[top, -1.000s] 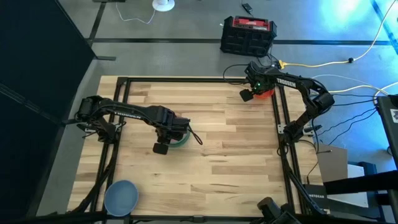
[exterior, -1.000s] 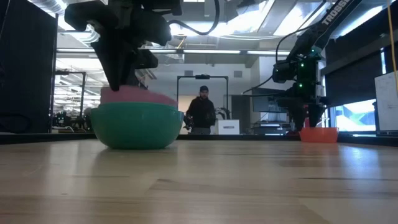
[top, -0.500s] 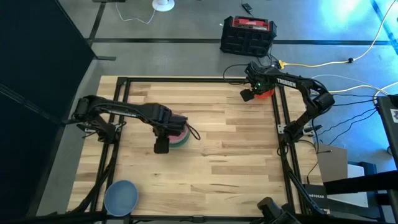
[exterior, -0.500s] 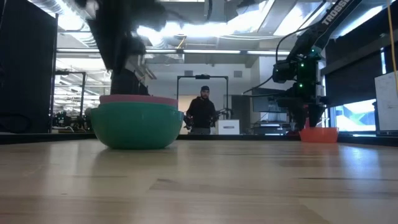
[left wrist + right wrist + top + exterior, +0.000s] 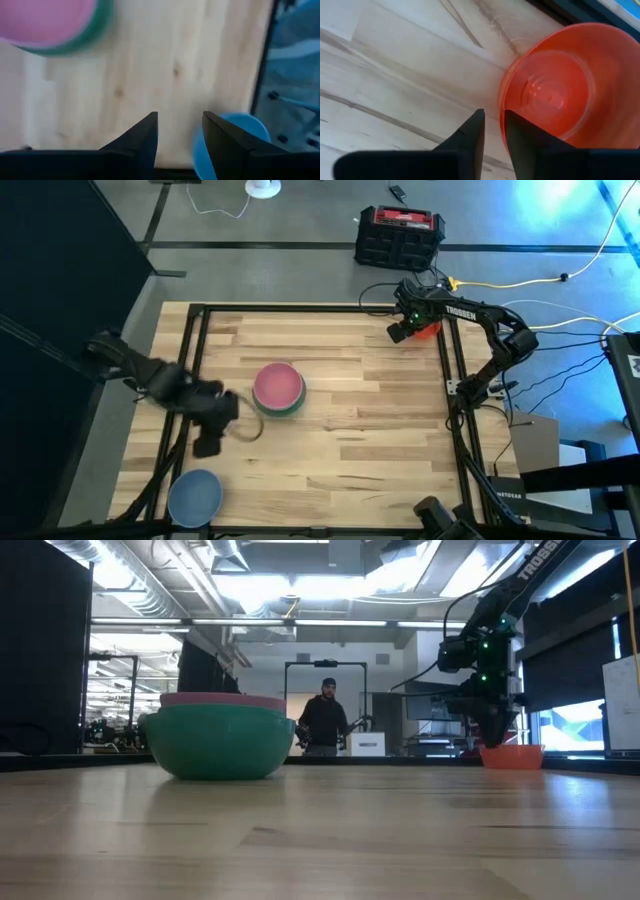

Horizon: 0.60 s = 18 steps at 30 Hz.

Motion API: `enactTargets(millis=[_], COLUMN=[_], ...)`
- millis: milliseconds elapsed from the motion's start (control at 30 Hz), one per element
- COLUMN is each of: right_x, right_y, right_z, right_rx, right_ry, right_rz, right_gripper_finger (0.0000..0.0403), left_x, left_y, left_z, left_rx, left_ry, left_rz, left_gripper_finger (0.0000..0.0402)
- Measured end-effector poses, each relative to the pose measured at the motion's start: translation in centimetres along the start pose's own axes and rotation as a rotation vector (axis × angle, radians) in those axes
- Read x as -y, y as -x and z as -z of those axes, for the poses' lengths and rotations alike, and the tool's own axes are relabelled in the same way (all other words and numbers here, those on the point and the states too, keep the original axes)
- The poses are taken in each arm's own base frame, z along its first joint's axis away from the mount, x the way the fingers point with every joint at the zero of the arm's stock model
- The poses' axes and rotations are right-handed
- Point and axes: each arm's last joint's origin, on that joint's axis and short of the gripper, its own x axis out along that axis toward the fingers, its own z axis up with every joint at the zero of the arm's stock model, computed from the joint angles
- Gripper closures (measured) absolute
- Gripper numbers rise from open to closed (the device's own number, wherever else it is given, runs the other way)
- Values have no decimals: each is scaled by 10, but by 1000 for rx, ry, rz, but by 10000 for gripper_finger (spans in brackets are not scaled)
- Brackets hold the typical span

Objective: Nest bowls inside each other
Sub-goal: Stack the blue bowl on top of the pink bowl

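— On the table, from above? 
— Pink bowl (image 5: 278,384) nested in green bowl (image 5: 291,405) mid-table; light blue bowl (image 5: 194,496) at the near left corner; left gripper (image 5: 207,442) between them.

— Low view? 
— Right gripper (image 5: 497,736) above the orange-red bowl (image 5: 512,756).

— Wrist views? 
— Left fingers (image 5: 145,137) apart, empty. Right fingers (image 5: 470,132) nearly together, closing on the orange-red rim.

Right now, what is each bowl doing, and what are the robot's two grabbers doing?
pink bowl: nested inside the green bowl, let go.
green bowl: upright on the table, holding the pink one.
blue bowl: alone at the table's near left corner.
orange-red bowl: upright at the far right edge, rim between the right jaws.
left gripper: open, empty, between the nested bowls and the blue bowl.
right gripper: closing on the orange-red bowl's rim.
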Motion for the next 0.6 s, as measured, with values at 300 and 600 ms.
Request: enactTargets(millis=[300,600], right_x=[0,0], right_y=[0,0], right_z=[1,1], right_rx=[-9,-14], right_ry=[2,6], right_rz=[1,-4], right_gripper_finger=[391,401], left_x=[64,90], left_y=[-13,-56], left_z=[47,60], left_rx=[-51,-133], left_ry=[17,-4], left_rz=[118,13], left_gripper_finger=[277,248])
